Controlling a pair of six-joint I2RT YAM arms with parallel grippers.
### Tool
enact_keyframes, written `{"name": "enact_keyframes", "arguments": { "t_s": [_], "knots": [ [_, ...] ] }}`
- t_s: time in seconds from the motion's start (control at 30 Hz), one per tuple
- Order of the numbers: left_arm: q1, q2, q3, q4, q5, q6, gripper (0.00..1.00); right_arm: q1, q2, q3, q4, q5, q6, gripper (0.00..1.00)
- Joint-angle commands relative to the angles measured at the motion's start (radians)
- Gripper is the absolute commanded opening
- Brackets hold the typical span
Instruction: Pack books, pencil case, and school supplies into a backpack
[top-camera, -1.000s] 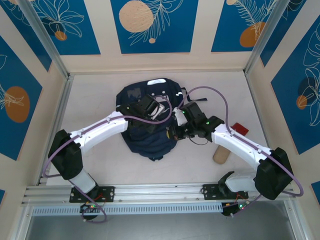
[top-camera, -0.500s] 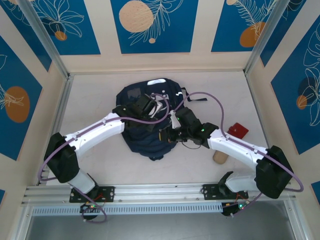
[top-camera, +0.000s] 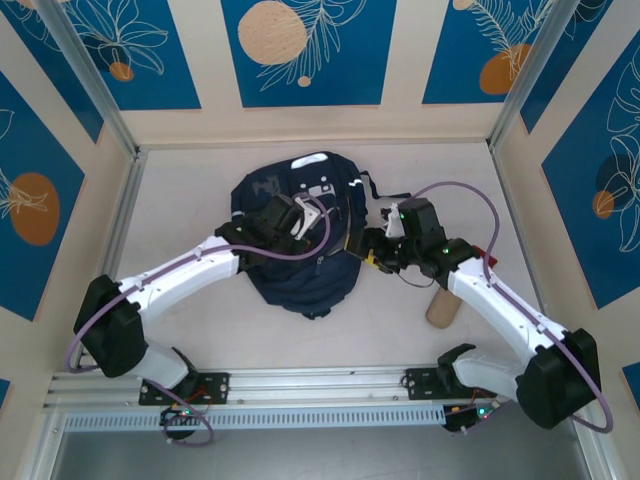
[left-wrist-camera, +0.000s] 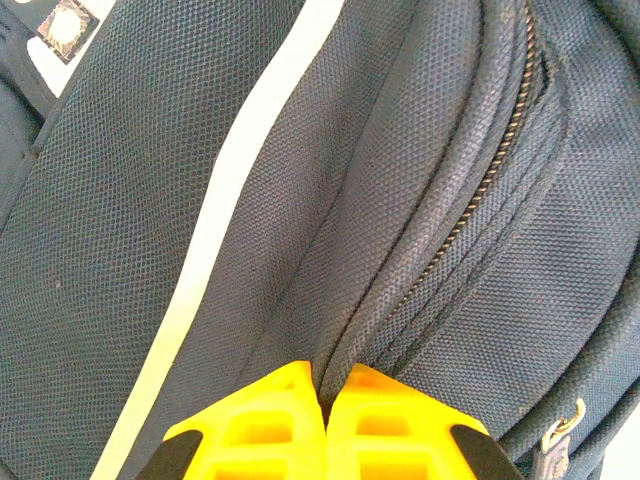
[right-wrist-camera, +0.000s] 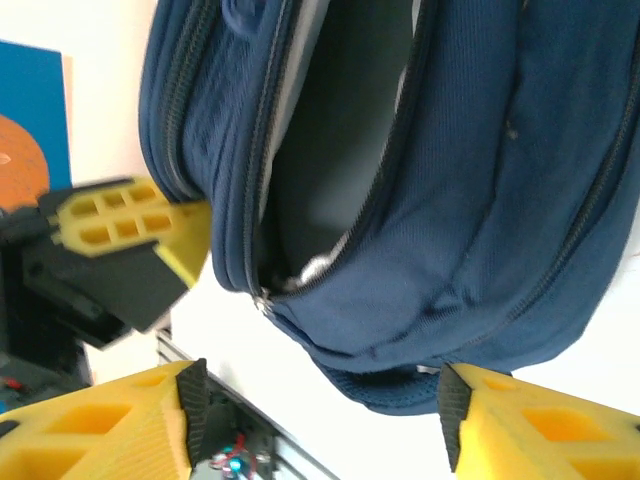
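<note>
1. Top external view puts the backpack (top-camera: 305, 285) lying flat near the middle of the table (top-camera: 385, 335), well apart from the arm bases, where both arms can reach it.
2. In the right wrist view its main opening (right-wrist-camera: 340, 150) gapes, with a dark inside. Something pale sits low in the gap, but you cannot tell what it is from here, nor whether any books are in there.
3. Your left gripper (left-wrist-camera: 325, 385) has its yellow fingers pressed together on a fold of the navy fabric, between the white stripe (left-wrist-camera: 230, 200) and the zipper (left-wrist-camera: 480, 185). That pinch looks meant to lift one lip of the opening and hold the bag spread for loading.
4. Your right gripper (right-wrist-camera: 320, 430) stands with its fingers apart and nothing between them, just off the right edge of the bag and facing into the opening. It seems placed so you can check the gap or go for the next item.
5. A tan roll (top-camera: 441, 308) lies on the table by the right arm, apart from the bag and within that arm's reach.
6. Judged from this, packing is under way but unfinished. If the left pinch slips, the lip would probably sag and narrow the opening.
</note>
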Motion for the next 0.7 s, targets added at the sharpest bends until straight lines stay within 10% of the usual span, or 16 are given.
{"name": "enact_keyframes", "arguments": {
  "t_s": [0.0,0.3,0.67],
  "knots": [
    [0.012,-0.059,-0.01,0.065,0.053,0.017,0.0,-0.024,0.065,0.095,-0.021,-0.084,0.062,0.69],
    [0.012,-0.073,-0.026,0.064,0.065,-0.011,0.0,-0.025,0.288,0.205,0.042,-0.212,0.126,0.72],
    [0.01,-0.197,-0.086,-0.03,0.017,-0.336,0.43,0.023,0.413,0.258,0.207,-0.316,0.214,0.64]
  ]
}}
